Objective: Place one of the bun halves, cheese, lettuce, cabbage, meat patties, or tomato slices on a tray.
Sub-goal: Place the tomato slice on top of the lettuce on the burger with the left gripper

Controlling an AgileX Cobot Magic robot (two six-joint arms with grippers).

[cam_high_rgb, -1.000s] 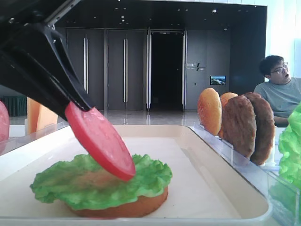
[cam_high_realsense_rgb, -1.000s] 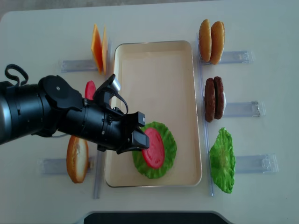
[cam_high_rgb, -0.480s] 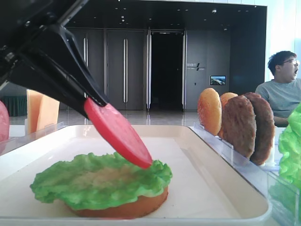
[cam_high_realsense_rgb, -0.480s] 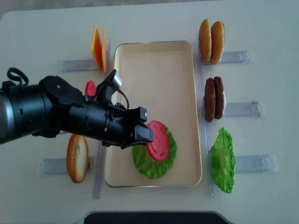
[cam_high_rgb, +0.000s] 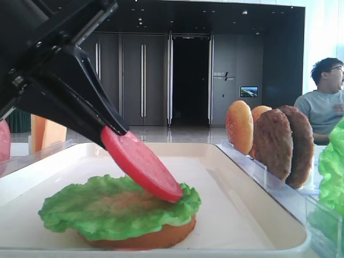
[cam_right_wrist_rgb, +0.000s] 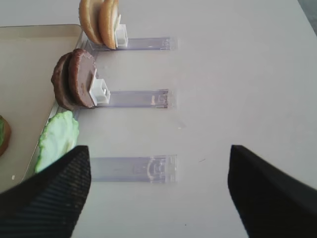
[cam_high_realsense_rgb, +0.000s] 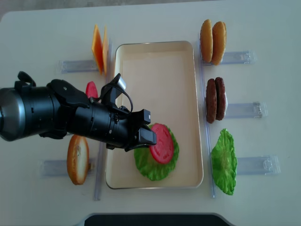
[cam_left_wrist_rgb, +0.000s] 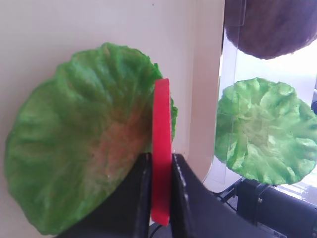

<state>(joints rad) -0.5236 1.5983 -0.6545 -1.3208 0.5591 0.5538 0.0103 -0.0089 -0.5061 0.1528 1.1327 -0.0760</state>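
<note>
1. Gripping a red tomato slice [cam_high_realsense_rgb: 162, 143] by its edge, the left gripper [cam_high_realsense_rgb: 146, 135] tilts it over the lettuce [cam_high_realsense_rgb: 156, 165], its low rim touching the leaf.
2. Lettuce and bun half [cam_high_rgb: 145, 237] sit on the cream tray [cam_high_realsense_rgb: 155, 61], on a pale tabletop [cam_high_realsense_rgb: 263, 28].
3. The right gripper [cam_right_wrist_rgb: 157, 198] hangs spread wide, holding nothing.
4. Behind are dark doors [cam_high_rgb: 142, 80] and a seated man [cam_high_rgb: 327, 99].

left arm [cam_high_realsense_rgb: 51, 117]: matt black, thick rounded barrel
cable: black loop by its base [cam_high_realsense_rgb: 23, 77]
fingers [cam_left_wrist_rgb: 183, 188]: black, wedge-shaped
</note>
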